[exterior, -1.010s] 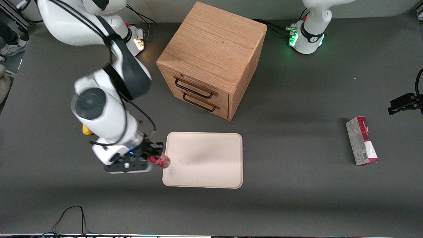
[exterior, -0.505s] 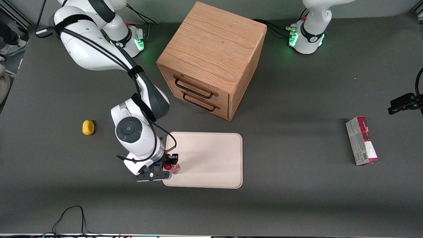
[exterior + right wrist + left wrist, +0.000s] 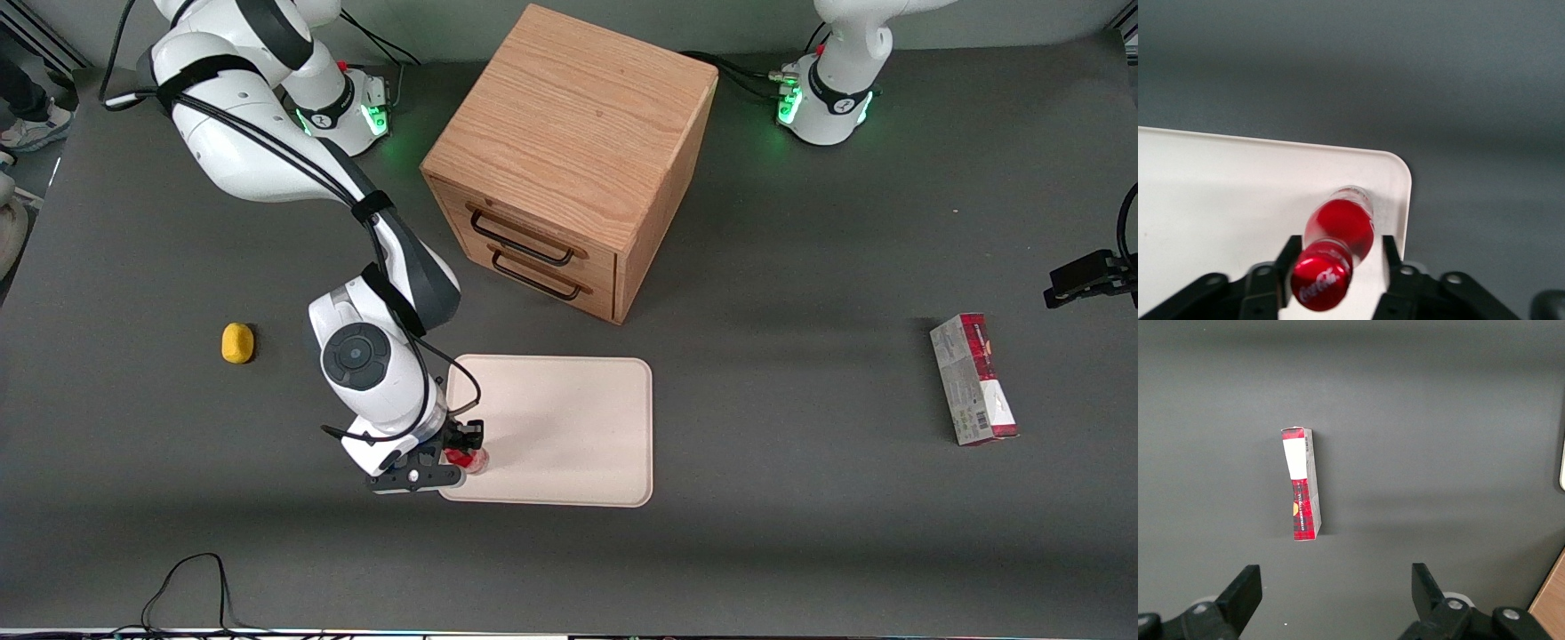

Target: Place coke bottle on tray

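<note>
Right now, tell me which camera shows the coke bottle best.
The right wrist view: the coke bottle stands on a corner of the tray, between the fingers of the gripper, cap lettering readable. The front view shows only a red speck beside the gripper. The left wrist view misses it.

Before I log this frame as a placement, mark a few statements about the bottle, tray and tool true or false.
1. The coke bottle stands upright over a corner of the tray. True.
2. The tool hangs above the cabinet. False: it is at the tray's corner, around the bottle.
3. Both cabinet drawers are pulled open. False: both are shut.
4. The yellow lump lies on the table, off the tray. True.
5. The carton lies on the tray. False: it lies toward the parked arm's end.
</note>
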{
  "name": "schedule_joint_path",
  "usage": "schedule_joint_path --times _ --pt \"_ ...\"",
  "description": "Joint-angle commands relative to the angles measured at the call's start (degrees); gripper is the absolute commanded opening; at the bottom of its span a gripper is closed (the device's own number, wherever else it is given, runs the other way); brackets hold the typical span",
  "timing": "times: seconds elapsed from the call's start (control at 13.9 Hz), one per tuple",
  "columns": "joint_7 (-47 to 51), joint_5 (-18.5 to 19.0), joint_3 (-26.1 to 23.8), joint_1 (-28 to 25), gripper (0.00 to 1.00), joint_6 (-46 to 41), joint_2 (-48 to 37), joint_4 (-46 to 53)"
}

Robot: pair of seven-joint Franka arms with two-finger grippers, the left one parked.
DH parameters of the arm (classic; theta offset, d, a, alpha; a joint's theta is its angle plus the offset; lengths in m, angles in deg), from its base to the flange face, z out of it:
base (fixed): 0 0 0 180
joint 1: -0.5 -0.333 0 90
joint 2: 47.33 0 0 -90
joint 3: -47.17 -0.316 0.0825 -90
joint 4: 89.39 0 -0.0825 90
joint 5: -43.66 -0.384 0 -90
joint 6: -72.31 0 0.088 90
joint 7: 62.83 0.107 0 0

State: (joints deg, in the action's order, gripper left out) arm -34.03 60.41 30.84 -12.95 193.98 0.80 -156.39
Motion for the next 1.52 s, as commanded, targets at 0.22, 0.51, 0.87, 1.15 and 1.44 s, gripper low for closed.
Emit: schedule_joint_path --times 0.22,0.51,0.87,1.15,1.44 --pt "0.2 0.92 3.49 -1.23 1.0 -4.22 -6.19 -1.2" --pt "-13.55 -10.91 13.93 -2.11 1.0 -13.29 -21.01 -9.25" --pt "-28.53 -14.99 25.37 -2.11 1.0 -25.77 -44.06 -24.82" --pt "-28.89 -19.47 29.87 -2.11 1.0 -27.01 -53.21 -32.22" --pt "-28.1 -19.47 29.78 -2.11 1.0 -26.93 -53.31 -32.31"
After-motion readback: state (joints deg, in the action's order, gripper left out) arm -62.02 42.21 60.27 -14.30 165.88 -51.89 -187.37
